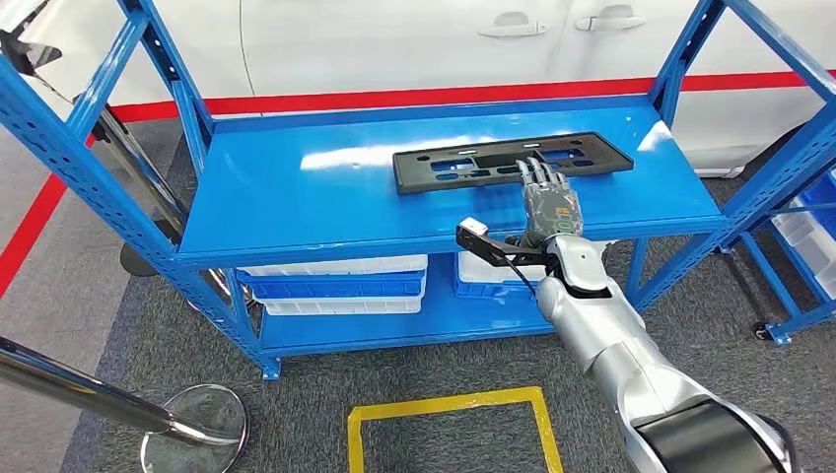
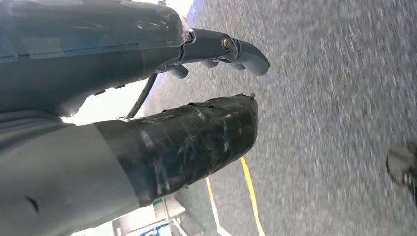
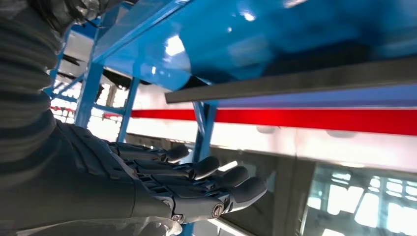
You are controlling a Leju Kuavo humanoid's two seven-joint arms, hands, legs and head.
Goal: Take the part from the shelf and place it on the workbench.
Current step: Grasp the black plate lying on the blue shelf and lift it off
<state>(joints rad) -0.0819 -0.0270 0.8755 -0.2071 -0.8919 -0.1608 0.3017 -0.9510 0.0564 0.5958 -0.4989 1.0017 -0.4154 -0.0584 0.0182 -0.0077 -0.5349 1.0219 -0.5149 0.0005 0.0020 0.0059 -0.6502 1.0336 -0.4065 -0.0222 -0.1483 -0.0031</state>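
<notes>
The part [image 1: 512,161], a long black perforated plate, lies flat on the blue shelf's [image 1: 296,192] top deck, toward its right and back. My right hand [image 1: 545,202] is stretched over its near edge, fingers [image 1: 533,172] straight and spread above the plate, closed on nothing; whether they touch it I cannot tell. In the right wrist view those fingers [image 3: 196,169] lie extended and apart. I judge this the reach step: the grasp is not yet made. Next I need to bring the fingers down to the plate's near edge and close under it, which looks awkward with so thin and flat a piece. My left hand [image 2: 216,49] hangs over the grey floor [image 2: 334,98], fingers loosely curled and empty.
</notes>
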